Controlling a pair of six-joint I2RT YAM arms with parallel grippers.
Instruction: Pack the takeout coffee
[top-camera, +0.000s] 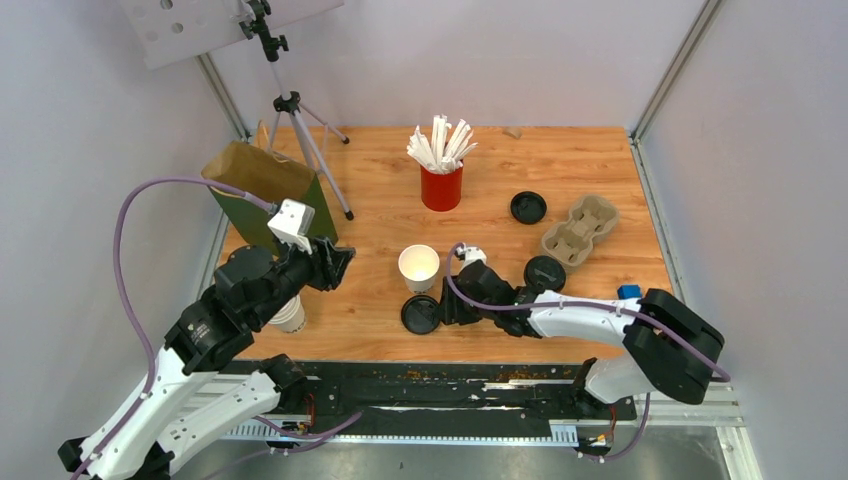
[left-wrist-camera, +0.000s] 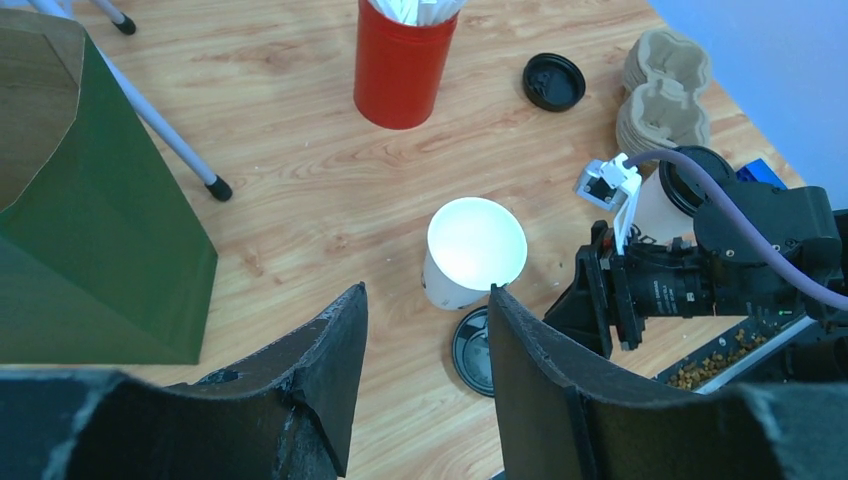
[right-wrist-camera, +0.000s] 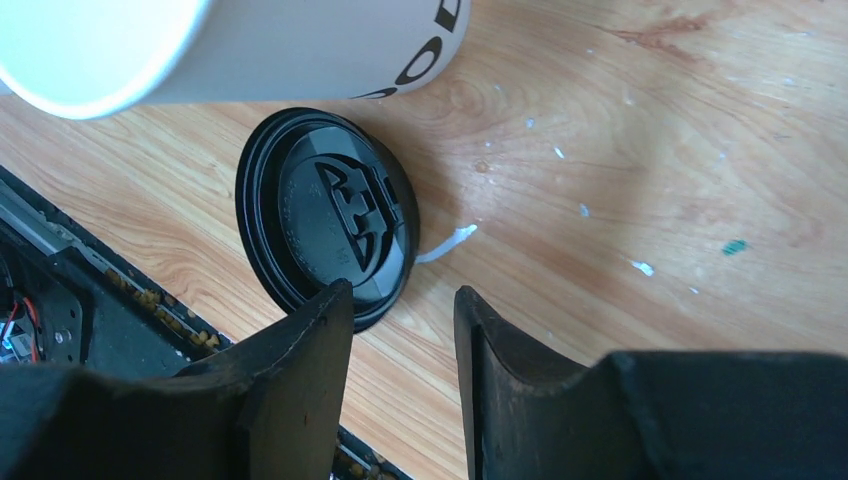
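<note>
Coffee not packed yet, barely started
Cup (top-camera: 419, 267) sits lidless mid-frame, black lid (right-wrist-camera: 330, 215) flat beside it, right gripper (right-wrist-camera: 400, 300) jaws apart at its rim; left gripper (left-wrist-camera: 425, 292) apart too, empty; green bag (top-camera: 262, 195) upper left waits.

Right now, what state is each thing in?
open white cup: upright, no lid
near black lid: flat on table, not held
lidded cup: upright, lid on
green bag: standing, top open
far black lid: loose on table
left gripper: open, empty
right gripper: open, at near lid's edge
</note>
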